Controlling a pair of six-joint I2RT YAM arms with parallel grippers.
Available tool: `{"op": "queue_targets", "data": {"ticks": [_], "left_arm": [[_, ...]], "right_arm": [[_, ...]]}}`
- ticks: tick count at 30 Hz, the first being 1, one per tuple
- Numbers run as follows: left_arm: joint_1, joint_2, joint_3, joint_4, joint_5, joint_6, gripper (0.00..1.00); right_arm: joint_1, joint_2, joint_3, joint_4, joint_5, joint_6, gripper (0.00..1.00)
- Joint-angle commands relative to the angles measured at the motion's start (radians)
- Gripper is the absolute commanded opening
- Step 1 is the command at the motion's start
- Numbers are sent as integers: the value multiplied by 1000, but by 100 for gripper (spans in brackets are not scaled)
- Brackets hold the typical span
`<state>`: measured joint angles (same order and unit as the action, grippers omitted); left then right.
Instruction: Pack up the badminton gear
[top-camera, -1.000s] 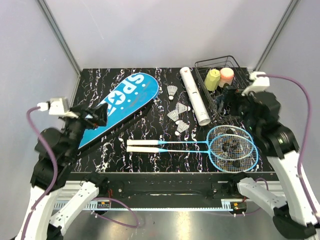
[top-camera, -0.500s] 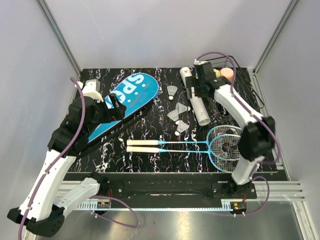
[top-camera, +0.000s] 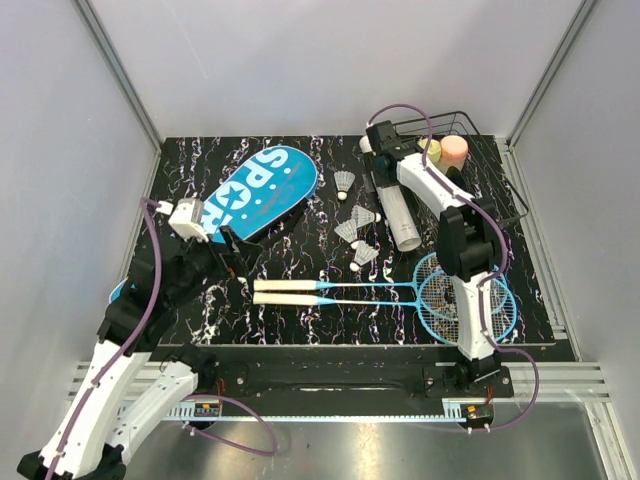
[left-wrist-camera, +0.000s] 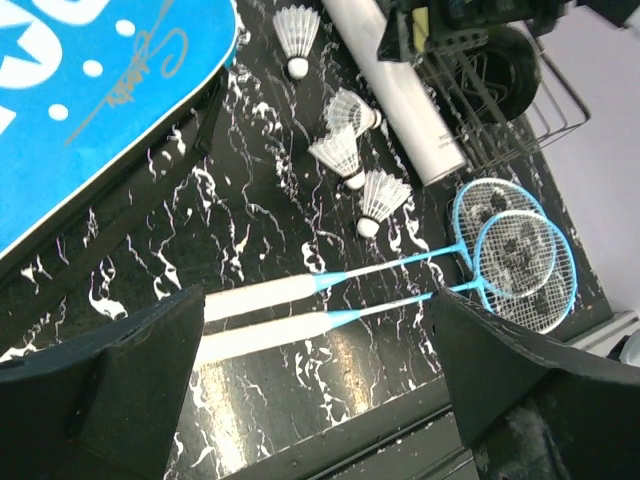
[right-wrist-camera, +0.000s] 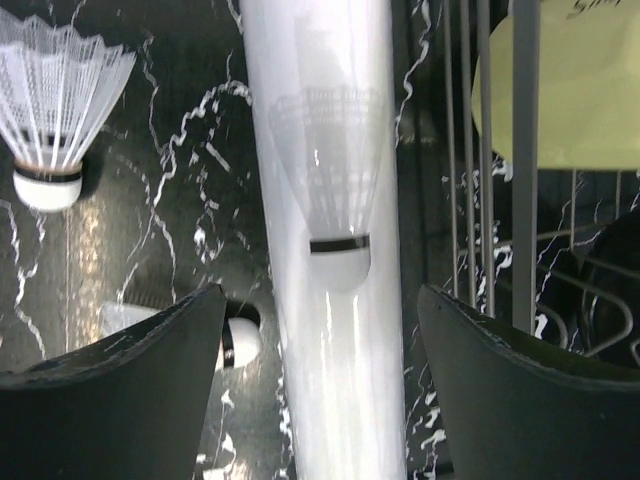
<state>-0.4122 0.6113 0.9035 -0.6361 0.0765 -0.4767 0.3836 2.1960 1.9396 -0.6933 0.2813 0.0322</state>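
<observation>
Right wrist: R hand (right-wrist-camera: 320, 300) spread astride white tube (right-wrist-camera: 320, 120).

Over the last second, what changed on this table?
The right hand swung from near the wire basket to the white tube's far end, open astride it. The left hand came off the SPORT cover toward the racket handles, open. Nothing grasped; rackets, shuttlecocks, tube, cover unmoved.
</observation>
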Motion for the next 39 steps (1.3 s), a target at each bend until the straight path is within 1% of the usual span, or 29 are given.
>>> {"op": "queue_targets", "data": {"ticks": [1, 5, 6, 10, 13, 17, 19, 20, 24, 26, 27, 28, 31, 32, 35, 37, 38, 39], "left_arm": [[3, -1, 37, 118, 17, -11, 99], [4, 82, 95, 64, 51, -17, 99], [4, 93, 101, 55, 74, -19, 99], [4, 116, 104, 67, 126, -37, 99], [3, 113, 97, 88, 155, -39, 99], [4, 128, 104, 85, 151, -42, 99], [3, 149, 112, 85, 160, -49, 99], [3, 159, 115, 84, 161, -54, 99], [3, 214, 144, 101, 192, -59, 99], [4, 271, 198, 96, 206, -53, 99], [4, 292, 222, 92, 219, -53, 99], [4, 335, 271, 89, 224, -54, 99], [4, 415, 351, 73, 232, -71, 99], [6, 432, 366, 72, 233, -79, 99], [21, 496, 406, 105, 256, -129, 99], [52, 537, 400, 151, 334, -184, 99], [61, 551, 393, 209, 363, -203, 99], [75, 580, 371, 242, 421, -235, 99]], "right_arm": [[-3, 68, 97, 8, 88, -23, 85], [-3, 114, 131, 26, 136, -28, 84], [-3, 126, 133, 43, 128, -55, 84], [-3, 156, 148, 51, 113, -57, 82], [-3, 168, 147, 60, 96, -54, 79], [-2, 180, 151, 63, 79, -55, 72], [-3, 179, 151, 63, 76, -51, 66], [-3, 174, 150, 61, 73, -45, 65], [-3, 114, 165, 34, 38, -3, 57], [-5, 78, 168, 11, 4, 34, 55], [-3, 39, 167, 2, -60, 46, 55], [-3, 22, 168, -14, -95, 72, 53], [-3, -44, 151, -51, -220, 144, 47], [-3, -64, 115, -48, -247, 164, 44], [-5, -146, 10, 3, -312, 218, 43], [-5, -215, -75, 34, -349, 259, 43], [-5, -270, -109, 79, -382, 277, 44], [-3, -298, -143, 106, -398, 299, 45]]}}
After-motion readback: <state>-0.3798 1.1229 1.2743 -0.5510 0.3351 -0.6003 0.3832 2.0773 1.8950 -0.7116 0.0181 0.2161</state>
